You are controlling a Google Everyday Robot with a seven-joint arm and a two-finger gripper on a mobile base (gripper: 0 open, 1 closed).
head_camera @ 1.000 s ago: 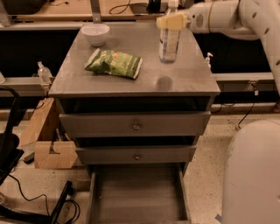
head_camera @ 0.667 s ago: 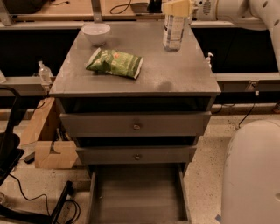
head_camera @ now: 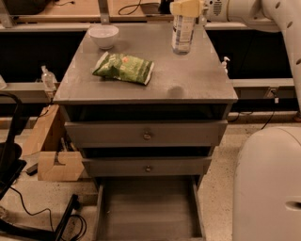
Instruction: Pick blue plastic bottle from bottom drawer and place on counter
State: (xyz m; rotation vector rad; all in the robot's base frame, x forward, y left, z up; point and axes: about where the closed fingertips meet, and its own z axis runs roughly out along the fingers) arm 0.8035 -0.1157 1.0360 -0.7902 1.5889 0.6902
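Note:
The blue plastic bottle (head_camera: pixel 182 34), clear with a pale label band, hangs upright over the far right part of the counter (head_camera: pixel 188 80). Its base is well above the surface. My gripper (head_camera: pixel 186 7) reaches in from the right at the top edge of the view and is shut around the bottle's top, hiding the cap. The bottom drawer (head_camera: pixel 148 207) is pulled open below and shows only its bare grey floor.
A green snack bag (head_camera: pixel 124 68) lies mid-left on the counter and a white bowl (head_camera: pixel 103 36) sits at its far left. The two upper drawers are slightly ajar. Small pump bottles (head_camera: pixel 47 78) stand on side ledges. A cardboard box (head_camera: pixel 59 164) and cables lie left, my white base (head_camera: pixel 268 183) right.
My gripper has carried the bottle a little farther back over the counter and slightly higher, still holding it. The bag, the bowl and the drawers have not moved.

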